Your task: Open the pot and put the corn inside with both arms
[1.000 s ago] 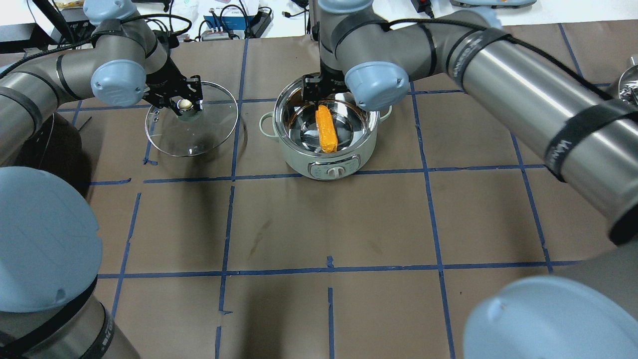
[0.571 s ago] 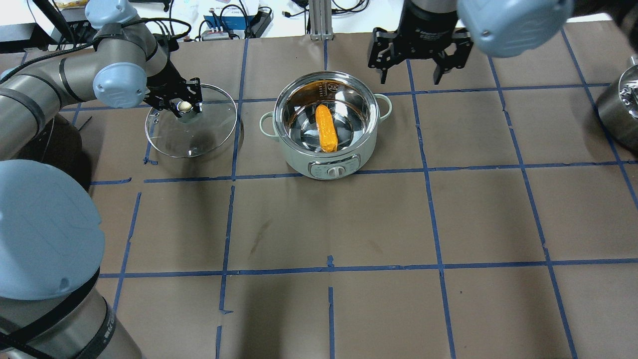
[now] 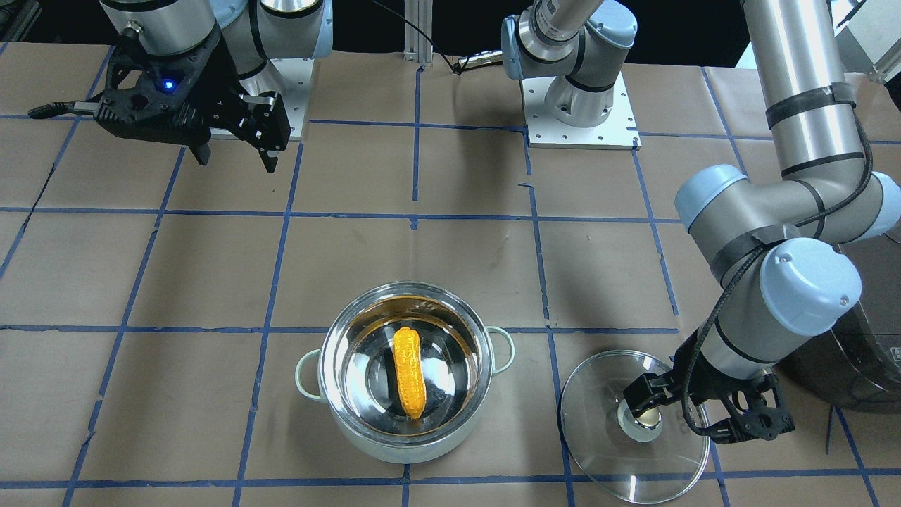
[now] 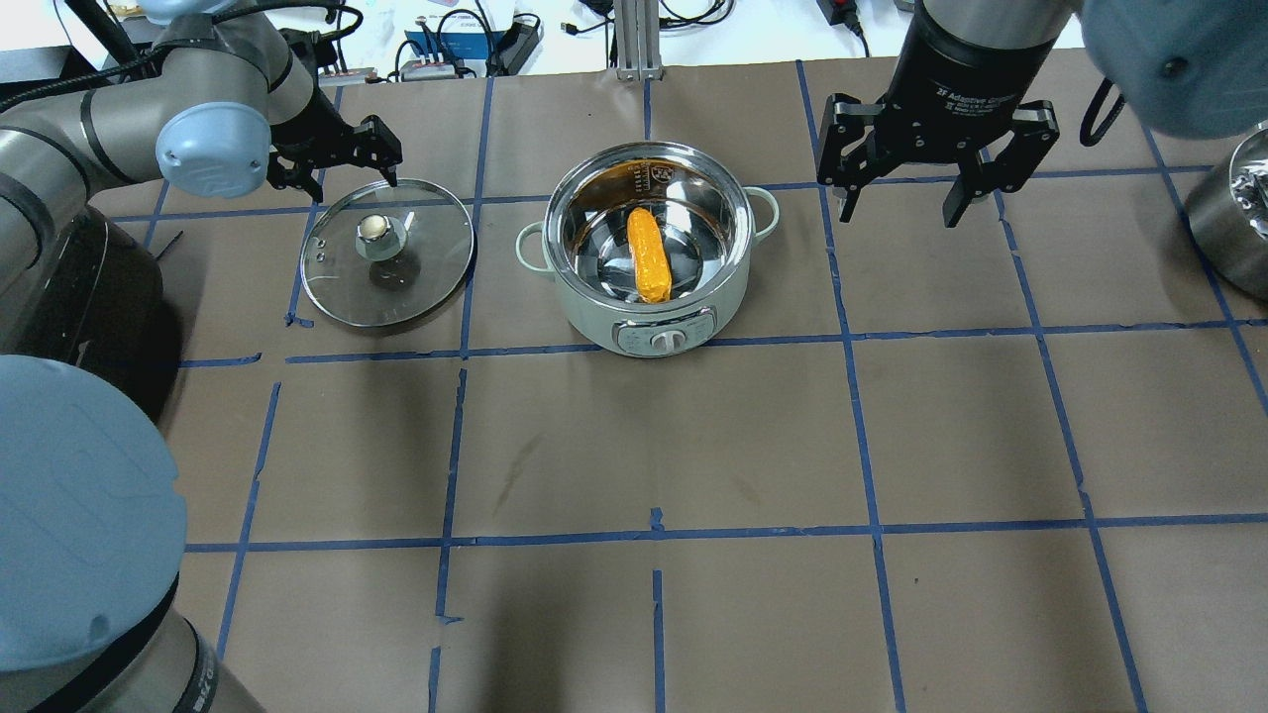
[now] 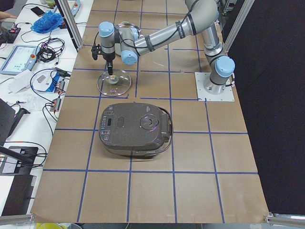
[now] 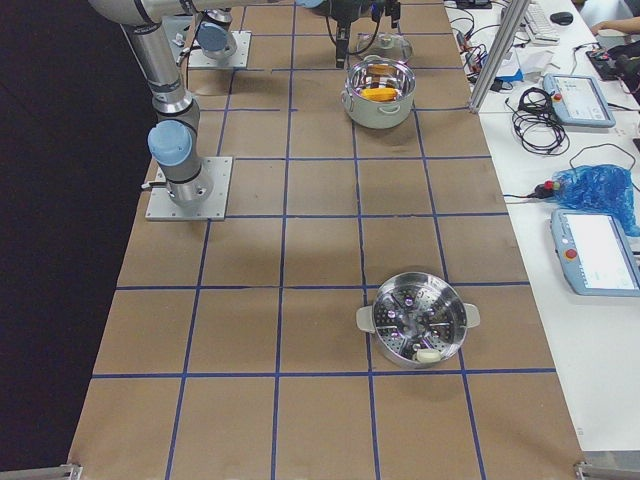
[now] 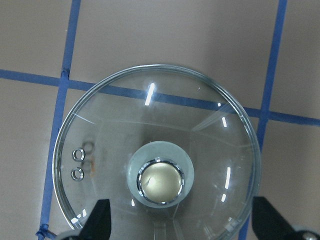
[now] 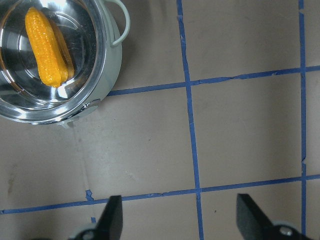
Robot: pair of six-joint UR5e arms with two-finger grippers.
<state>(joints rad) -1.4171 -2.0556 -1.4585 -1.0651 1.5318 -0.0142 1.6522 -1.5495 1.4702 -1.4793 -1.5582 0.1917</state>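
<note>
As judged from the present layout, seems to be the very end of the task: opening done, placing done, only the drawing away of both arms left. Find the corn point(image 4: 648, 255) lying flat and lengthwise on the steel bottom inside the pot point(image 4: 591, 319). Find the glass lid point(image 4: 421, 282) resting flat on the table point(image 4: 693, 446) just beside the pot, on the robot's left side, with the knob point(image 4: 374, 229) upward. Note the left end effector point(image 4: 335, 176) hanging over the far part of the lid, standing wide apart and gripping nothing. In the left wrist view, see the knob free ahead of the two dark fingertips point(image 7: 97, 222), with no contact. Note the right end effector point(image 4: 899, 213) raised above the table on the robot's right of the pot, apart from it, also wide apart and empty.

For the next move, probably enough to lift the left arm straight up first, so as not to catch the knob or push the lid, and then to bring both arms back toward the base. No need to touch the pot again. Better to keep the right arm away from the near loop handle point(image 4: 765, 210) while passing.
</note>
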